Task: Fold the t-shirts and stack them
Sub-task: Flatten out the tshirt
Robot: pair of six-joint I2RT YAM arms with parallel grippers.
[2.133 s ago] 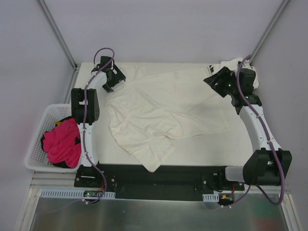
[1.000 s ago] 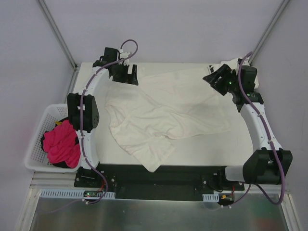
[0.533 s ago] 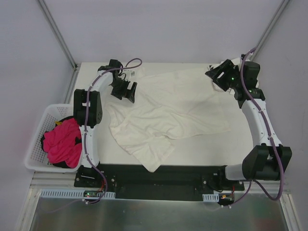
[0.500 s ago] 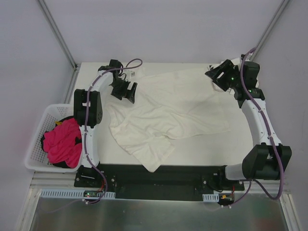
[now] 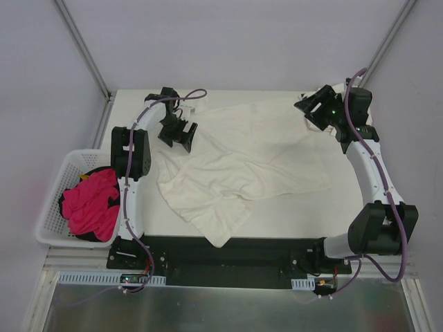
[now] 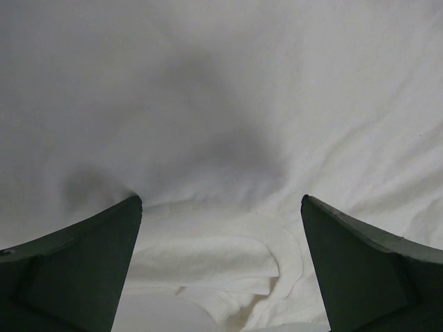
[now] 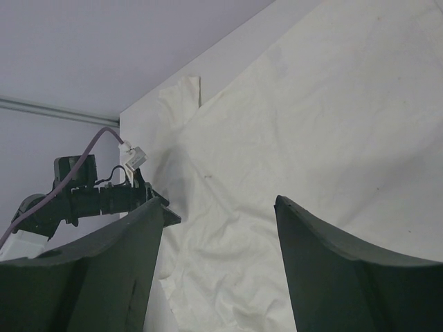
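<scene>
1. Down on the table (image 5: 304, 214), count two shirts. The cream shirt (image 5: 242, 166) lies spread and rumpled across the middle, with one corner drooping over the near edge.
2. The second shirt (image 5: 340, 88) is only a white bunch in the far right corner, mostly hidden behind the right arm. I cannot make out any print on it from here.
3. There are two arms and two grippers, both reaching to the far side.
4. The left gripper (image 5: 178, 140) is over the cream shirt's far left edge. On its wrist camera the gripper (image 6: 220, 200) has its two fingers spread wide with nothing between them. There is just cloth below, and a folded seam lies near the gap. I cannot tell whether the tips touch the fabric.
5. The right gripper (image 5: 308, 111) sits at the far right, above the shirt's far right part and just beside the white bunch. Its own camera looks across the cloth toward the left arm. The gripper (image 7: 218, 202) has its jaws well apart and is empty, holding nothing at all.
6. Off the table's left side is one white basket (image 5: 52, 200) with one pink cloth (image 5: 90, 204) heaped inside over something dark.
7. So that is two shirts, neither of them folded or stacked.
</scene>
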